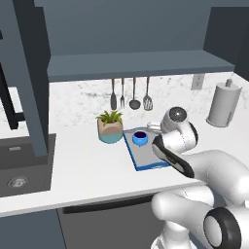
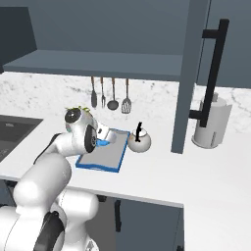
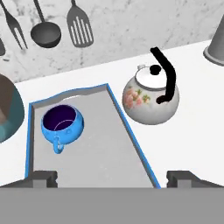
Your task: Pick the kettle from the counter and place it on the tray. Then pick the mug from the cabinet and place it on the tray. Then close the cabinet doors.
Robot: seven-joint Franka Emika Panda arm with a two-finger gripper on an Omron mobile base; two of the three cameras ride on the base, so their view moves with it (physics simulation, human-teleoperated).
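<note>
Kettle (image 3: pixel 151 98) sits on the counter (image 3: pixel 197 127) just beside the tray (image 3: pixel 100 153), where the mug (image 3: pixel 62 124) rests; our gripper (image 3: pixel 111 179) hangs open and empty, and we risk clipping the mug or the tray rim when reaching over.

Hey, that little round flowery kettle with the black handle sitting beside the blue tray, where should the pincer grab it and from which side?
Probably the black arched handle of the squat whitish floral kettle. It stands upright on the white speckled counter, just off the blue-rimmed grey tray, and the handle arcs clear above the lid knob. Come down from above with the open pincer straddling the arch across its thin width.
</note>
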